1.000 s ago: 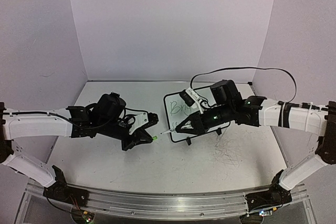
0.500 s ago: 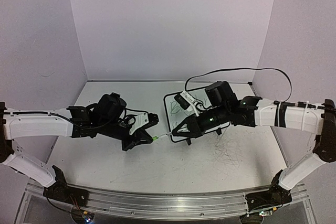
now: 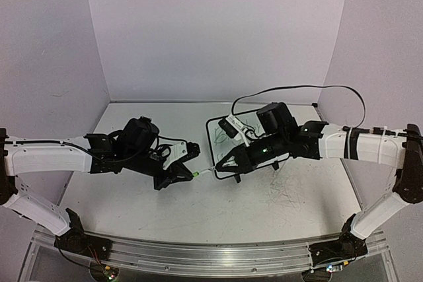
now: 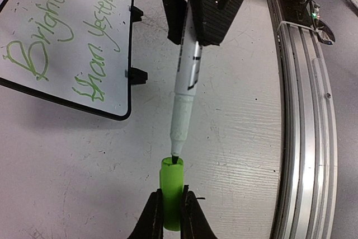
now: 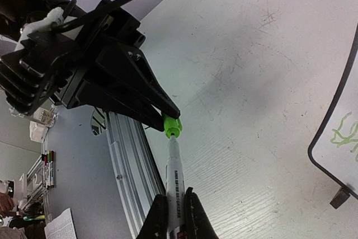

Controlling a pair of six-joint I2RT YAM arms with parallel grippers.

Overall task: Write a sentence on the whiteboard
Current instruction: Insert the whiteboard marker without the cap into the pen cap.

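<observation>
The whiteboard [image 4: 61, 43] lies flat on the table, with the light-green sentence [image 4: 56, 32] "Brighter than Yesterday" in two lines. In the top view the whiteboard [image 3: 217, 131] is mostly hidden under the right arm. My left gripper [image 4: 172, 205] is shut on a green marker cap [image 4: 172, 177], open end facing the marker. My right gripper [image 5: 175, 200] is shut on the white marker [image 5: 174, 174]. The marker tip sits at the cap's mouth [image 5: 172, 124]. In the top view the two grippers, left [image 3: 187, 174] and right [image 3: 223, 162], meet just left of the board.
An aluminium rail [image 3: 198, 255] runs along the table's near edge, also in the left wrist view [image 4: 302, 110]. Grey scribbles [image 3: 287, 193] mark the tabletop at front right. A black cable [image 3: 297, 88] arcs above the right arm. Purple walls enclose the back and sides.
My right gripper has moved left with the marker until its tip reached the cap. The left arm has stayed still.
</observation>
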